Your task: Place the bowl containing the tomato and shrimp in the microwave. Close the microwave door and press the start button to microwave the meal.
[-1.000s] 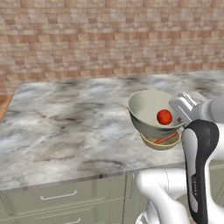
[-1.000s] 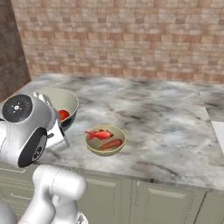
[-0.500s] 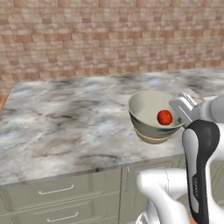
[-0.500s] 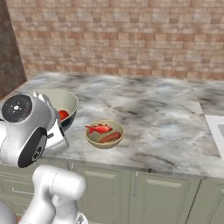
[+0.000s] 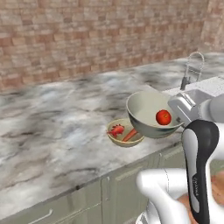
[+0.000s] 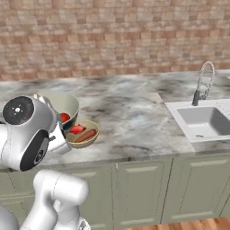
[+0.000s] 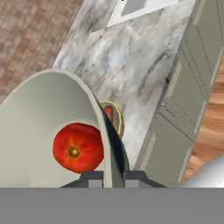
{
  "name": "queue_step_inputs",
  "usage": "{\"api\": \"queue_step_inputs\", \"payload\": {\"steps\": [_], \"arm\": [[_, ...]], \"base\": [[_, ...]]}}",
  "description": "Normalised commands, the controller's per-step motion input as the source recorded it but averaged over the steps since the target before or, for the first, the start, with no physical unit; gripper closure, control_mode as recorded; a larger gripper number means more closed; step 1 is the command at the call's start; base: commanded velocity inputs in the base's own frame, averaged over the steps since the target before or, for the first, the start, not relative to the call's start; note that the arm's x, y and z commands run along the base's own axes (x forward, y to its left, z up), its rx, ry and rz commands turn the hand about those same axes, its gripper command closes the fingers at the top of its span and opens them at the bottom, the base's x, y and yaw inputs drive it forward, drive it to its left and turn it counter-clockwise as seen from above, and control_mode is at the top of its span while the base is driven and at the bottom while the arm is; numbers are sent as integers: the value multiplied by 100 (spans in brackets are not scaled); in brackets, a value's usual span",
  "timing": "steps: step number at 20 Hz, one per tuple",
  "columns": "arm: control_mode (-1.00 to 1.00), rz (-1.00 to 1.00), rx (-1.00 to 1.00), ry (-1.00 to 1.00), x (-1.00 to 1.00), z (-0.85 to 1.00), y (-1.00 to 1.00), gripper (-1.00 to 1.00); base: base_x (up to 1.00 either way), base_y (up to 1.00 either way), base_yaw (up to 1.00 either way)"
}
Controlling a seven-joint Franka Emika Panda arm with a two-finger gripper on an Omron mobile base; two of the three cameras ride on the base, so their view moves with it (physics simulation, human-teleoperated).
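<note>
The gripper (image 7: 113,175) is pinching the bowl (image 5: 148,114) by its rim, carrying it above the surface (image 5: 57,127); the tomato (image 5: 163,117) is sitting inside.

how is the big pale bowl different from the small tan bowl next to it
The pale bowl is larger and deeper than the tan bowl. The pale bowl is gripped at its rim by the gripper and raised and tilted, while the tan bowl sits flat on the counter. The pale bowl holds a round tomato; the tan bowl holds a red fish and an orange stick. Both are round and open-topped.
</note>
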Motion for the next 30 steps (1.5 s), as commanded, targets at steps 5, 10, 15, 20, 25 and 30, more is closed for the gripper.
{"api": "queue_step_inputs", "payload": {"steps": [5,10,15,20,25,30], "arm": [[100,0,0,0,0,0,0,100],[100,0,0,0,0,0,0,100],[100,0,0,0,0,0,0,100],[100,0,0,0,0,0,0,100],[100,0,0,0,0,0,0,100],[100,0,0,0,0,0,0,100]], "base": [[0,-12,-73],[0,-10,-76],[0,-17,-76],[10,-30,-67],[41,-47,-55],[78,-41,-19]]}}
